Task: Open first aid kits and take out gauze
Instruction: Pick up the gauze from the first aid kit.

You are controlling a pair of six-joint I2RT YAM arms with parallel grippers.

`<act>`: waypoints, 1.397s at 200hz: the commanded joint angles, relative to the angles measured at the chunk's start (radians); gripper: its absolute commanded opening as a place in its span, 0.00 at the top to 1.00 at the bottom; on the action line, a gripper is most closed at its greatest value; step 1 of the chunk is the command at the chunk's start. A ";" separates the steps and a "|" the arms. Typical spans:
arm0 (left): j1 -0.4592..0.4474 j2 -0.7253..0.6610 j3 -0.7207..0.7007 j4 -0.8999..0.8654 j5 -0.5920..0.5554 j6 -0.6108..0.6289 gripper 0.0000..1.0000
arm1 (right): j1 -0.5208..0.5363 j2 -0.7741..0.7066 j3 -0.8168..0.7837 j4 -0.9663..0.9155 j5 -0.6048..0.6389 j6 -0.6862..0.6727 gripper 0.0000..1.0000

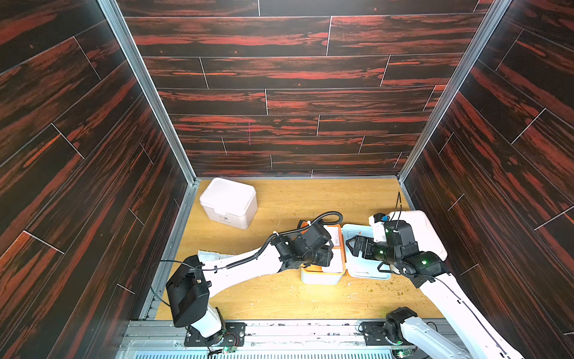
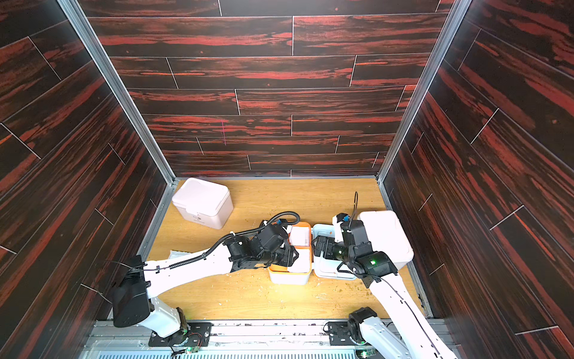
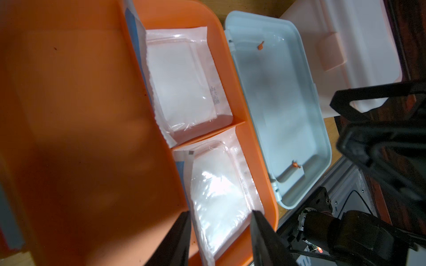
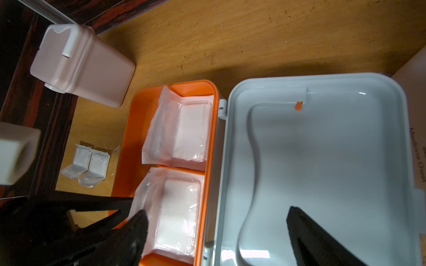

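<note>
While the right hand is hovering wide above the lid, the left hand, narrow, is straddling the near gauze packet; grip unclear.

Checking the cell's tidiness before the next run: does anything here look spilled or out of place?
Yes. Small brownish crumbs lie scattered on the wooden table, mostly on the robot's side of the open kit. They match nothing else in the scene, so they look like leftover debris.

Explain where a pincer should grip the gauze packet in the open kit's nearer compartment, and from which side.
From above, pinching its upright left edge: the rest of the gauze packet lies roughly flat, hemmed by the orange tray walls, which block side approaches. The left pincer straddles it.
</note>
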 commanded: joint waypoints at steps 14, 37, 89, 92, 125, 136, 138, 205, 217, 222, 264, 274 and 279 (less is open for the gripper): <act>-0.006 0.009 0.028 -0.064 -0.043 0.004 0.64 | 0.001 -0.014 -0.014 0.024 -0.041 -0.007 0.05; -0.005 0.013 0.025 -0.067 -0.048 0.005 0.68 | 0.001 -0.012 -0.018 0.026 -0.054 -0.006 0.03; -0.006 0.020 0.026 -0.071 -0.042 -0.003 0.91 | 0.001 -0.018 -0.013 0.024 -0.078 -0.009 0.01; -0.006 0.019 0.025 -0.069 -0.041 -0.004 0.92 | 0.001 -0.019 -0.013 0.024 -0.079 -0.008 0.01; -0.006 -0.034 -0.003 -0.030 -0.035 -0.010 1.00 | 0.001 -0.033 -0.006 0.021 -0.095 -0.011 0.01; -0.007 -0.055 -0.014 -0.018 -0.035 -0.014 1.00 | 0.002 -0.039 -0.005 0.022 -0.101 -0.012 0.01; -0.007 -0.060 -0.015 -0.016 -0.035 -0.015 1.00 | 0.002 -0.040 -0.005 0.022 -0.101 -0.013 0.01; -0.006 -0.298 -0.134 0.052 -0.135 -0.040 1.00 | 0.002 -0.098 0.008 0.047 -0.153 -0.025 0.01; -0.006 -0.361 -0.167 0.052 -0.190 -0.046 1.00 | 0.004 -0.111 0.014 0.051 -0.165 -0.030 0.01; -0.007 -0.388 -0.182 0.057 -0.212 -0.048 1.00 | 0.003 -0.118 0.018 0.054 -0.175 -0.032 0.01; 0.020 -0.590 -0.283 -0.008 -0.387 -0.069 1.00 | 0.009 -0.144 0.025 0.116 -0.319 -0.047 0.01; 0.044 -0.632 -0.307 -0.033 -0.405 -0.080 1.00 | 0.014 -0.143 0.025 0.135 -0.362 -0.047 0.01; 0.056 -0.652 -0.323 -0.040 -0.410 -0.087 1.00 | 0.019 -0.140 0.025 0.146 -0.377 -0.046 0.01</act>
